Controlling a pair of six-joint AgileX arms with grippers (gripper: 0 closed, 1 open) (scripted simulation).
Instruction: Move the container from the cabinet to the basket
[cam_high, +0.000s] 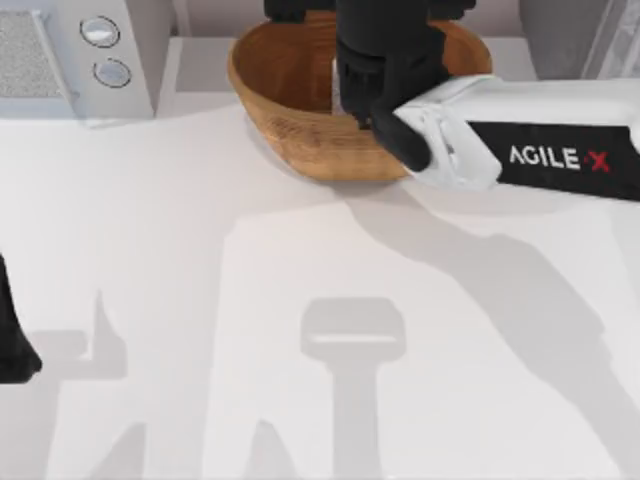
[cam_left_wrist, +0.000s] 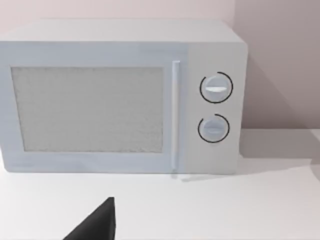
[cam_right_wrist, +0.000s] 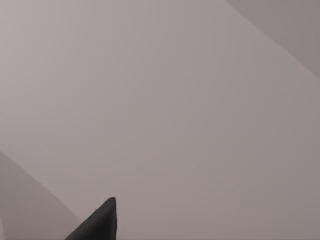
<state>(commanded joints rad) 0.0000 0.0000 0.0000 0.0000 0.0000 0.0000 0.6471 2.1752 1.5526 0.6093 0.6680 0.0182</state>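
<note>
1. While the left arm idles at the worktop's near left edge, I cannot tell its fingers' state.
2. At the far edge, the right gripper hangs over the basket; its fingers are hidden, and the container is hidden too.
3. Judged step: withdrawal after release; next, move clear.

Right arm reads "AGILE·X" (last letter apparently red).

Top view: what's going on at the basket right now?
The right arm reaches in from the right side of the table, its dark wrist end over the wicker basket at the far edge. Whether that tool holds anything cannot be seen, and the can is hidden. The left arm sits parked at the table's left edge. The white microwave stands at the far left corner.
</note>
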